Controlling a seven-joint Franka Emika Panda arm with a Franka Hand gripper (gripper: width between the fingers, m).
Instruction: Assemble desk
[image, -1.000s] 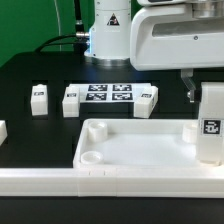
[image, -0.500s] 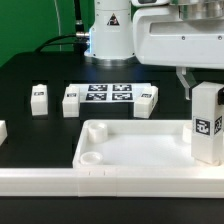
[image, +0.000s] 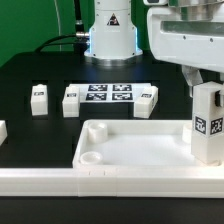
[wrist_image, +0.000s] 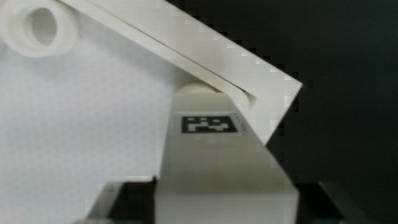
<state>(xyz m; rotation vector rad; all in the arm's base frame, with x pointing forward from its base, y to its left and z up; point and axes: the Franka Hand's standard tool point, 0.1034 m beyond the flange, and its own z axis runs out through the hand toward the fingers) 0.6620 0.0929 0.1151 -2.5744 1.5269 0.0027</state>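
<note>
White plastic: I am holding one upright leg (image: 208, 125), the gripper (wrist_image: 217, 200) pinching it, at a corner of the single tabletop (image: 140, 150); three more legs (image: 40, 98) are lying near the marker board (image: 110, 95).

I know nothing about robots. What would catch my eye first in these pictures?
First, the bulky white pincer at the exterior view's right, gripping a tagged white leg upright at the right-hand end of the tray-like tabletop. Behind it, on the black table, the marker board lies with loose legs beside it.
</note>
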